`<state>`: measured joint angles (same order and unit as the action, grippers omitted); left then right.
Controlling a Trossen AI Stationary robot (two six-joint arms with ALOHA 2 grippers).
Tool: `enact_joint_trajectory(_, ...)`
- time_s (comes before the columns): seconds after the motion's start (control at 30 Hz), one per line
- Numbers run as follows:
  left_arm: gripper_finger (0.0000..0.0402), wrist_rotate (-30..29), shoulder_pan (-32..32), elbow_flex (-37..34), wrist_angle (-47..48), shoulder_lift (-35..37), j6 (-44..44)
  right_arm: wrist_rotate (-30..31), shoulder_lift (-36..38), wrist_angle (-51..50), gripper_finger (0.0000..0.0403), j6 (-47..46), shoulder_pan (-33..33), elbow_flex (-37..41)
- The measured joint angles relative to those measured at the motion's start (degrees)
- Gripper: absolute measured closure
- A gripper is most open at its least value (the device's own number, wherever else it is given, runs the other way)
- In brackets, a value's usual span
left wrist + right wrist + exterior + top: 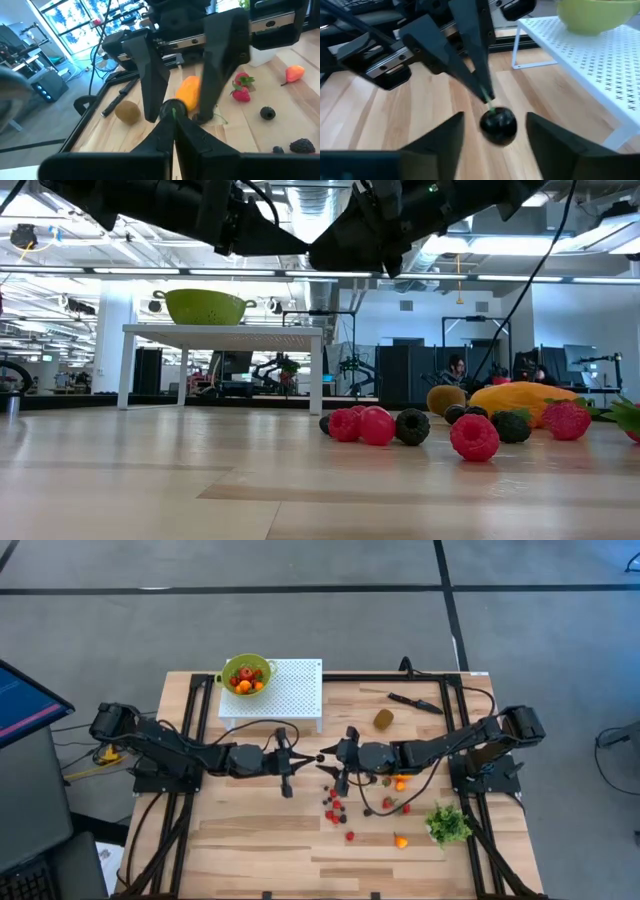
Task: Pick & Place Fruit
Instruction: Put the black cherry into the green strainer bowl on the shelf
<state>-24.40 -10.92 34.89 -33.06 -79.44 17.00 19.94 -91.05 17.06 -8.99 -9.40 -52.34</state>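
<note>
The left gripper hung above mid-table, fingers pinched on the thin green stem of a dark berry. Facing it from three o'clock, the right gripper stood spread, a finger either side of that berry, not touching. More fruit lay scattered on the wooden table toward five o'clock. A green colander sat on the white rack at eleven o'clock; beyond lay an open office.

The counter lies bare along its front edge and front-left corner, giving open passage. Mid-counter, both arms meet tip to tip, blocking the centre. Scattered berries and a leafy bunch crowd the right front; a white rack with a green bowl fills the back-left.
</note>
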Motion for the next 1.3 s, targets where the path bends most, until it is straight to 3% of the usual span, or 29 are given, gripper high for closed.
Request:
enact_joint_trajectory(0.2, 0.04, -1.85, 0.71, 0.04, -0.25, 1.18, -2.54, -5.11, -0.02, -1.71, 0.0107, -0.81, 0.6, 0.0)
enact_joint_trajectory(0.37, 0.04, -11.21, 2.94, 0.04, 1.25, 6.11, 1.53, -5.11, -0.02, -2.46, 0.0079, -2.21, 0.85, 0.0)
enact_joint_trajectory(0.53, 0.04, -18.78, 6.57, 0.04, 6.22, 13.46, 4.1, -5.1, -0.02, -3.38, 0.0075, -3.02, 1.23, 0.0)
enact_joint_trajectory(0.83, 0.04, -19.22, 17.11, 0.04, 14.91, 23.41, 4.21, -5.09, -0.02, -3.51, 0.0083, -3.05, 1.28, 0.0)
enact_joint_trajectory(1.3, 0.0401, -21.1, 29.13, 0.02, 22.89, 24.55, 3.57, -5.09, -0.02, -5.92, 0.0084, -3.08, 1.3, -0.01)
